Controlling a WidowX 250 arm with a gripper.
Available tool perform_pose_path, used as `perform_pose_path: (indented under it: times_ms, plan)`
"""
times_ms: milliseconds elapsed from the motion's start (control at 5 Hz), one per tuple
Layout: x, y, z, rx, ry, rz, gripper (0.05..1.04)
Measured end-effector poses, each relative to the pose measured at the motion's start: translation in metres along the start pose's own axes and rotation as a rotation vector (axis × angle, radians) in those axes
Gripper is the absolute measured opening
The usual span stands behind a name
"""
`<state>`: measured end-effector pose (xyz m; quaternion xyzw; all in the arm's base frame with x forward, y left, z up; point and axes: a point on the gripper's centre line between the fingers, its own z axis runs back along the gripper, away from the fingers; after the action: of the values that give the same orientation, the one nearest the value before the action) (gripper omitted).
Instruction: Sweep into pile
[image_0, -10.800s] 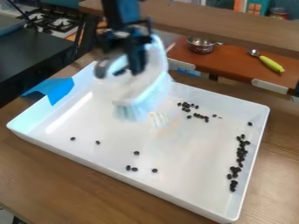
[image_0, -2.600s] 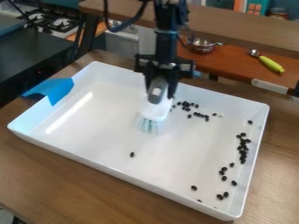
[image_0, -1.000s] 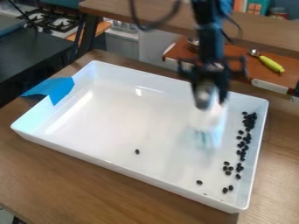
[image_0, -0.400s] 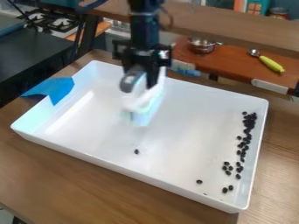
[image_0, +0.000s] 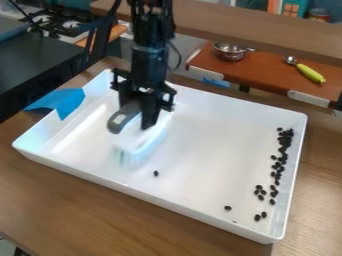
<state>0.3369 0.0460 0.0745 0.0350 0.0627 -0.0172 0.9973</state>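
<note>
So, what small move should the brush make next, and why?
Probably sweep the brush past the lone bean, toward the bean cluster along the tray's wall. The brush is on that bean's side away from the cluster, so this push could bring it closer.

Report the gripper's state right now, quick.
Gripper: closed on the scrub brush, holding it over the left part of the white tray.
</note>
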Motion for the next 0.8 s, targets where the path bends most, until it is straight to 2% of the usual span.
perform_pose_path:
  times_ms: [200,400,600,800]
  plan:
    - [-0.013,-0.007,-0.003,0.006,-0.007,-0.032,0.484]
    - [-0.018,-0.028,-0.005,-0.009,0.002,-0.050,0.484]
    - [-0.014,-0.058,-0.003,-0.045,-0.013,-0.029,0.484]
    - [-0.009,-0.093,-0.001,-0.111,-0.016,-0.012,0.484]
